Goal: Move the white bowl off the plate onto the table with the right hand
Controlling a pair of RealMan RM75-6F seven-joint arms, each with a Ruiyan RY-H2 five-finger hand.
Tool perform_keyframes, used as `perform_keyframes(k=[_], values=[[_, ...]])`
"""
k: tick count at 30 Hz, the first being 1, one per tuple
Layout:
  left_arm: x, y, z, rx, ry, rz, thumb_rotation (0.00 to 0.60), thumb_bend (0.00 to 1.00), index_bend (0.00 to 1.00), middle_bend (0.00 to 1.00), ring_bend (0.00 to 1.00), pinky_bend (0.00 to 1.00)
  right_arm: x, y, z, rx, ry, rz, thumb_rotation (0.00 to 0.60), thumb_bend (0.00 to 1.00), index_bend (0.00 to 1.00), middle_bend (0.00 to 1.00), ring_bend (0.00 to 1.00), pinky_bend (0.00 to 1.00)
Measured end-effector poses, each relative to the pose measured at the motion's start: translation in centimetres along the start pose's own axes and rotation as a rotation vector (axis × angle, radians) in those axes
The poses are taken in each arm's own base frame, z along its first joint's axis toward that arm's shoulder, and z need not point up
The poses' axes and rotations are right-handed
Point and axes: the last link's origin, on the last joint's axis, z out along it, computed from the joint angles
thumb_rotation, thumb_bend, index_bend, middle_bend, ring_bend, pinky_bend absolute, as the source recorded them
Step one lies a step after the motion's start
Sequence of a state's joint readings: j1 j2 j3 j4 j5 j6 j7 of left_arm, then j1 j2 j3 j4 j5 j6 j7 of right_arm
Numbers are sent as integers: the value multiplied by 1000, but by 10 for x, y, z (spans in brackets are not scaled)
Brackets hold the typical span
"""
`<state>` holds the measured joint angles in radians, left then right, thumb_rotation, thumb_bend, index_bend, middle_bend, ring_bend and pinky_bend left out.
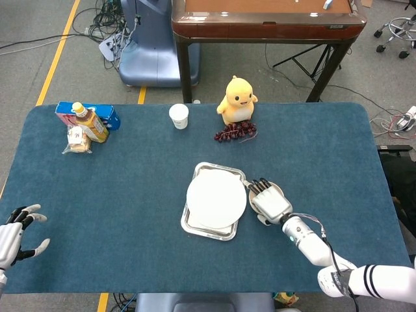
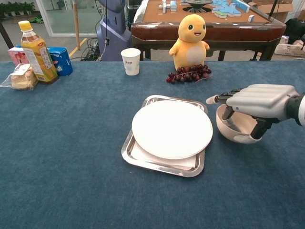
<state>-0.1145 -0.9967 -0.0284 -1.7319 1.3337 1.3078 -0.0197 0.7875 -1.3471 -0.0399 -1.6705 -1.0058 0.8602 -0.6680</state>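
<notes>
The white bowl [image 2: 237,129] [image 1: 274,191] sits low on the blue table just right of the metal tray, and my right hand [image 2: 259,101] [image 1: 269,203] grips it from above with fingers inside the rim. The white plate [image 2: 171,129] [image 1: 216,197] lies bare on the silver tray [image 2: 159,165] [image 1: 199,228]. My left hand [image 1: 14,235] rests open at the table's front left edge, far from the bowl; the chest view does not show it.
A yellow plush chick [image 2: 191,39] and dark grapes [image 2: 188,73] sit behind the tray. A paper cup [image 2: 130,61] stands at the back middle. A tea bottle [image 2: 35,50], blue box [image 2: 60,60] and wrapped bread [image 2: 21,78] are at the back left.
</notes>
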Motion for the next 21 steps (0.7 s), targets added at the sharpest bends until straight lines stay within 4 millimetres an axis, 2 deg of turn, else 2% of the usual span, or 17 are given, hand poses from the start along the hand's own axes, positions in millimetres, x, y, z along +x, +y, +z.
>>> perform_keyframes(k=[2,5,11,16,21], values=[[0,0,0,1,0,-1,600,246,352,176,99,358,0,0,0,0,-2,2,600,436,622,18,0,3],[0,0,0,1,0,-1,600,246,352,176,99,358,1,1,-1,0,1,0,600,337,570,18,0,2],[-1,0,0,0,-5,4,600,246,352,176,99,359,7,2,-8,-2,14,-2,600,185,511,17,0,1],[-1,0,0,1,-4,2,600,246,352,176,99,358,15,5,-17,-15,39,-12,600,150,495,17,0,0],[0,0,0,1,-2,-3,600,246,352,176,99,358,28,10,-35,-49,95,-16,600,142,493,17,0,0]])
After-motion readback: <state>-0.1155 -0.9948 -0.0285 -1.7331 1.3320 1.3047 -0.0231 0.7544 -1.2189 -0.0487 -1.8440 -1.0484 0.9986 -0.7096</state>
